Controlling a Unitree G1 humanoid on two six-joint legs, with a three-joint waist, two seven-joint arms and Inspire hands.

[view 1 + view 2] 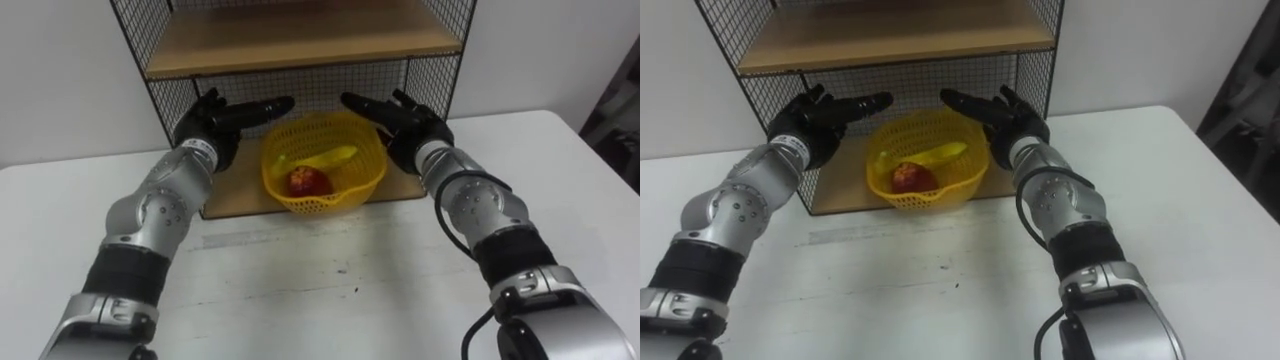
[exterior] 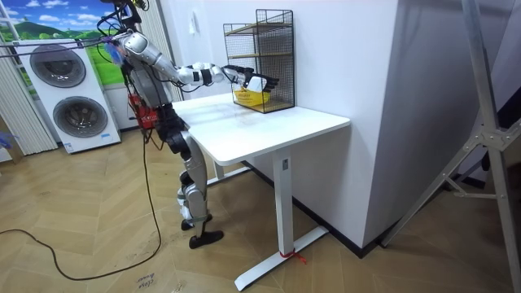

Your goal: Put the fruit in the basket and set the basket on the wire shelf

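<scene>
The robot stands at the edge of the white table (image 1: pixel 300 290), both arms stretched to the black wire shelf (image 1: pixel 437 78) at the wall. The yellow basket (image 1: pixel 372 176) stands on the lower wooden board of this shelf. The left hand (image 1: pixel 213 122) and the right hand (image 1: pixel 407 122) are at the two sides of the basket, just beside its rim, with fingers straight and spread, holding nothing. Inside the basket lie a yellow banana (image 1: pixel 326 158) and a red apple (image 1: pixel 310 181), touching each other.
</scene>
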